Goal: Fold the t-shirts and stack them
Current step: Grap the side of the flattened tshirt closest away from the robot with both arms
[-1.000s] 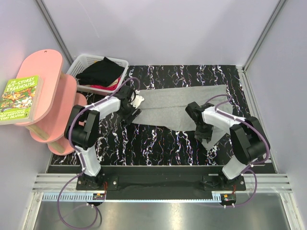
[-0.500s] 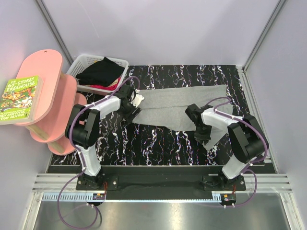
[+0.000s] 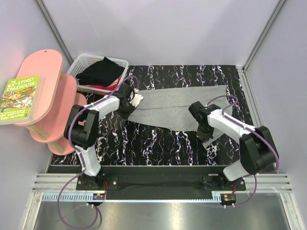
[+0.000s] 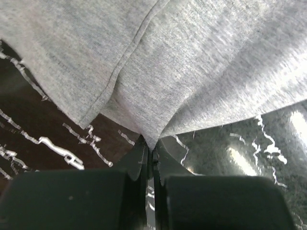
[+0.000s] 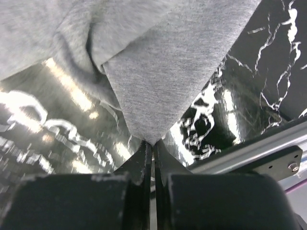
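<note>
While the left hand (image 4: 149,143) and right hand (image 5: 153,143) each pinched tight on the grey t-shirt (image 3: 177,103), folding looked barely begun, the black t-shirt (image 3: 100,72) unfolded in the basket (image 3: 79,61).

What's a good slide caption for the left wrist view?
Left gripper shut on a corner of the grey t-shirt over the black marbled table.

A grey shirt (image 3: 180,101) lies across the table (image 3: 158,143), left gripper (image 3: 129,108) at its left end, right gripper (image 3: 205,128) at its near-right corner. A black shirt (image 3: 100,71) sits in the basket (image 3: 87,59).
</note>
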Motion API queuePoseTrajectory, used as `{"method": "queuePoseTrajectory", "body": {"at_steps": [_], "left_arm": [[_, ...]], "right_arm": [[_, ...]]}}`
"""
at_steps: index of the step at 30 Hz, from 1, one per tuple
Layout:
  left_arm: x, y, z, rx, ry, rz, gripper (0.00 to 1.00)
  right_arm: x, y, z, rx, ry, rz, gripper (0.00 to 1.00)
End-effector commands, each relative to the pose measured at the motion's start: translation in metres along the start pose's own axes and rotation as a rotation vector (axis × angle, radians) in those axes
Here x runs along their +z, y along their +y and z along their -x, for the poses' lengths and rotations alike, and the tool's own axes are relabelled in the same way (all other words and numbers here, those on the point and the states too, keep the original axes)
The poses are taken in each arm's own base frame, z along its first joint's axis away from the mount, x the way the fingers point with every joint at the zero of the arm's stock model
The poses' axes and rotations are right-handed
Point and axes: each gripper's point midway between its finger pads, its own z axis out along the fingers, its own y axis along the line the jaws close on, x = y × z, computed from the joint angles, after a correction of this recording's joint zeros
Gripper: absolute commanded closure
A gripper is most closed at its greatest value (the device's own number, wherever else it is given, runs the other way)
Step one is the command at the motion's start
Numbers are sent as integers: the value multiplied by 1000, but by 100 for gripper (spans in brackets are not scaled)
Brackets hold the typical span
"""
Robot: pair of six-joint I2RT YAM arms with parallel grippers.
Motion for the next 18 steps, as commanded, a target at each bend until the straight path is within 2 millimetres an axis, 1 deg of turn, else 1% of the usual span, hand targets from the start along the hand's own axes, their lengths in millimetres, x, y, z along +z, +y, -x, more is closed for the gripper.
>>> {"method": "queuePoseTrajectory", "body": {"at_steps": [1, 3, 4, 5, 6, 7, 10, 11, 14, 15, 18], "left_arm": [[-35, 14, 13, 8, -70, 37, 100], [-42, 17, 10, 11, -73, 42, 98], [-44, 16, 6, 9, -67, 31, 97], [-51, 19, 5, 14, -80, 31, 93], [-53, 18, 1, 15, -77, 23, 92], [-55, 17, -4, 19, -65, 14, 91], [-66, 15, -14, 19, -51, 3, 87], [-71, 14, -16, 22, -56, 6, 83], [-73, 9, -28, 31, -34, -4, 74], [-73, 7, -32, 33, -27, -11, 66], [-70, 4, -39, 37, -11, -18, 62]], "right_arm": [[-39, -4, -6, 24, -13, 88, 100], [-48, -7, -14, 36, -8, 118, 100], [-51, -8, -22, 32, 14, 133, 100], [-52, -9, -28, 44, 28, 137, 100], [-57, -11, -32, 51, 25, 157, 100], [-60, -12, -39, 42, 43, 165, 100], [-67, -19, -49, 51, 54, 176, 100], [-70, -20, -50, 57, 54, 183, 100], [-78, -24, -50, 59, 44, 193, 100], [-78, -26, -50, 53, 40, 183, 100], [-83, -27, -40, 47, 7, 176, 100]]}}
